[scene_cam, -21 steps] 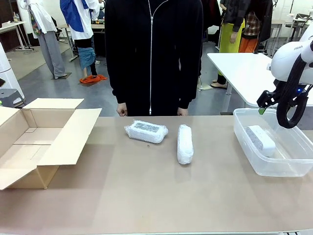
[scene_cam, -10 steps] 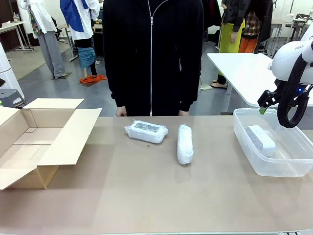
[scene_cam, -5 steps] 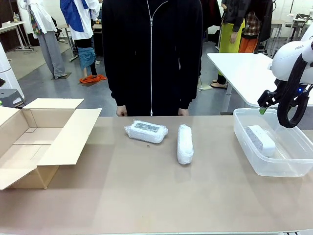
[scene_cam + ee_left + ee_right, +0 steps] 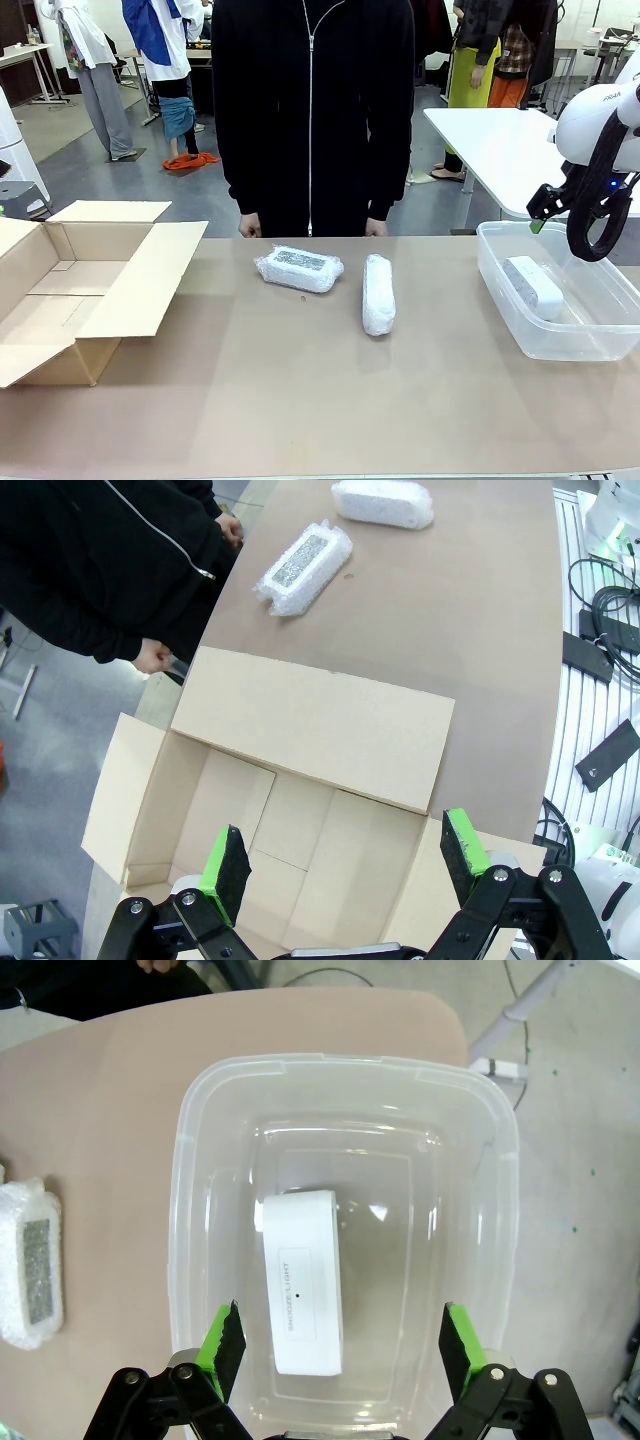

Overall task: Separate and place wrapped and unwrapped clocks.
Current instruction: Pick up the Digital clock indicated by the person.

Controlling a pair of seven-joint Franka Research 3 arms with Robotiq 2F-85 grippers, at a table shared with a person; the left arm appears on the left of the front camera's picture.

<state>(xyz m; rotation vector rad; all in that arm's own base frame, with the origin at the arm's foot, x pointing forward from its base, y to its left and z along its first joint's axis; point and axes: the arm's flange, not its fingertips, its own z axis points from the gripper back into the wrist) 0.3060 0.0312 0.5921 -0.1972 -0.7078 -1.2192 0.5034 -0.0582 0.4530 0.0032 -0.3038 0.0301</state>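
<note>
Two wrapped clocks lie mid-table, one with its dark face up [image 4: 298, 268] and one end-on [image 4: 378, 293]; the left wrist view has them far off [image 4: 305, 567] [image 4: 383, 502]. The bare white unwrapped clock [image 4: 533, 285] [image 4: 303, 1295] rests inside the clear plastic tub [image 4: 497, 268] [image 4: 345, 1065]. My right gripper [image 4: 540, 215] [image 4: 338, 1345] hangs open above that tub, nothing between its fingers. My left gripper [image 4: 345, 855] is open and empty over the open cardboard box [image 4: 300, 810]. One wrapped clock [image 4: 30, 1260] peeks in at the right wrist view's left edge.
The cardboard box [image 4: 70, 290] stands at the table's left with its flaps spread. A person in a black zip jacket [image 4: 312, 110] stands at the far edge, hands [image 4: 248, 225] hanging by the table rim. Another white table [image 4: 495, 140] sits behind on the right.
</note>
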